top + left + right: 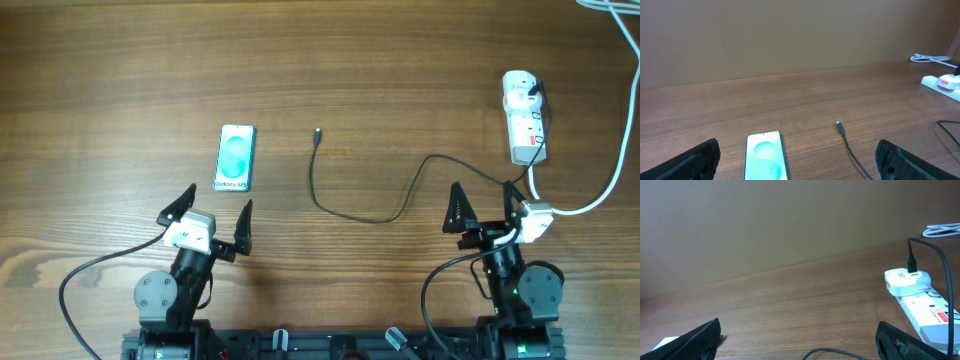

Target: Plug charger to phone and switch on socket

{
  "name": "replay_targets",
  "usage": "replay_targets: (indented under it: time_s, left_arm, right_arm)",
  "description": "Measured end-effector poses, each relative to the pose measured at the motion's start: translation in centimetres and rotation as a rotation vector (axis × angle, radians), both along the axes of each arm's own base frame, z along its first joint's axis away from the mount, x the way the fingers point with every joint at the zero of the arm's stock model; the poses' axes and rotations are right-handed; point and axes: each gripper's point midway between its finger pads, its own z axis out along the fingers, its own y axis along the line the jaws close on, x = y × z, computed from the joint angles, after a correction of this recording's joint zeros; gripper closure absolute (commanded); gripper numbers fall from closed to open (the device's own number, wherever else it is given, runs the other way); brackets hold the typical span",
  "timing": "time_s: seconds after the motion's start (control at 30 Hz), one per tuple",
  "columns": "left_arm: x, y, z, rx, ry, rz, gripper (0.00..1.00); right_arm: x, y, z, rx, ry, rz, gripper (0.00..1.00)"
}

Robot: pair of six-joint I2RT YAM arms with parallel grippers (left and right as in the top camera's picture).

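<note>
Overhead: charger plug (318, 133) near phone (235, 157), apart.

- The phone (236, 157) lies flat just ahead of the left tool (218, 200). Bare worktop (120, 80) is all round it, so every side is open.
- An open strip of wood lies between the phone and the charger (350, 210) tip.
- The charger's black cable bends across the middle and passes close in front of the right tool (484, 195).
- The socket (524, 118) sits far right. A white block (519, 88) stands on its far end.
- The white lead (600, 195) loops round the socket's near end and right side.
</note>
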Motion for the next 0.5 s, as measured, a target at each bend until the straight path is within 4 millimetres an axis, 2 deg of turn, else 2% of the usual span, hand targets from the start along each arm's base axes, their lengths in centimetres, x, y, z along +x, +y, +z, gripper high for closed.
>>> replay_targets:
  time_s: [0.03,0.17,0.5]
  left_arm:
    - [0.0,0.0,0.0,0.000,0.000,0.000,0.00]
    - [-0.1,-0.9,-0.1,0.003,0.002,-0.024,0.00]
    - [-0.1,-0.6,-0.1,0.004,0.003,-0.006,0.00]
  right_arm:
    - [0.0,0.0,0.0,0.000,0.000,0.000,0.00]
    - [0.1,-2.1,0.0,-0.003,0.000,-0.088,0.00]
    - [0.1,-2.1,0.0,-0.003,0.000,-0.088,0.00]
